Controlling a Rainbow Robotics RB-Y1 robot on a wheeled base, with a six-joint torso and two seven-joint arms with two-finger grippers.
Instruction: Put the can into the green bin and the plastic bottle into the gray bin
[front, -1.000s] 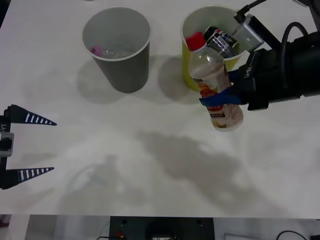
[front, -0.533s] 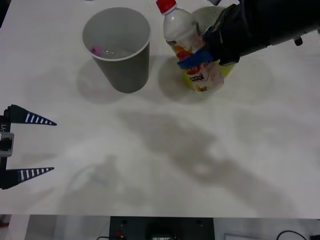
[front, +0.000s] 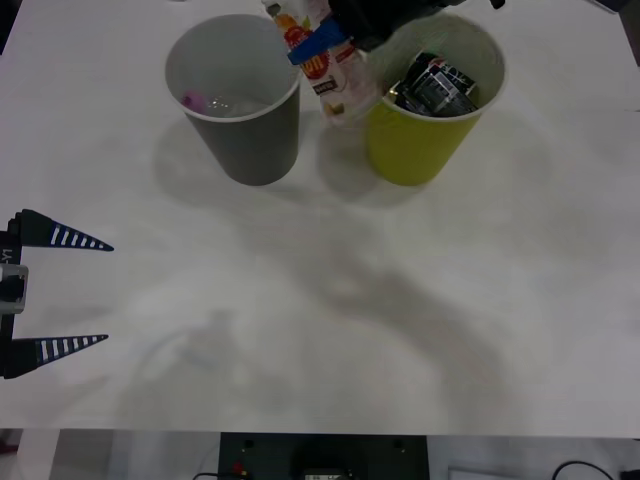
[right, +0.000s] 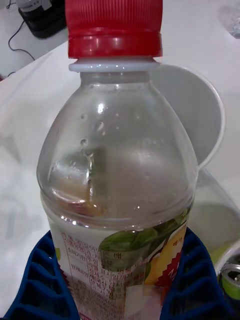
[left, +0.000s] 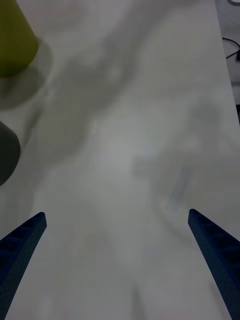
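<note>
The left claw waits wide open at 9 o'clock on the desk. The gray bin stands at 11. Between it and the green bin, the right claw grips the plastic bottle, cap tilted toward 11.

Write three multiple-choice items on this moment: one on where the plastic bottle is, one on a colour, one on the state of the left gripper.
1. Where is the plastic bottle?
A. Lying on the table
B. Held in the air between the gray bin and the green bin
C. Standing inside the green bin

2. What colour is the bottle's cap?
A. Red
B. Pink
C. White

3. What is the state of the left gripper?
A. Shut on a can
B. Shut on nothing
C. Open, holding nothing

Key: 1 B, the right gripper holds it clear of the table between the two bins. 2 A, the right wrist view shows a red cap. 3 C, its fingers stand wide apart over bare table.
</note>
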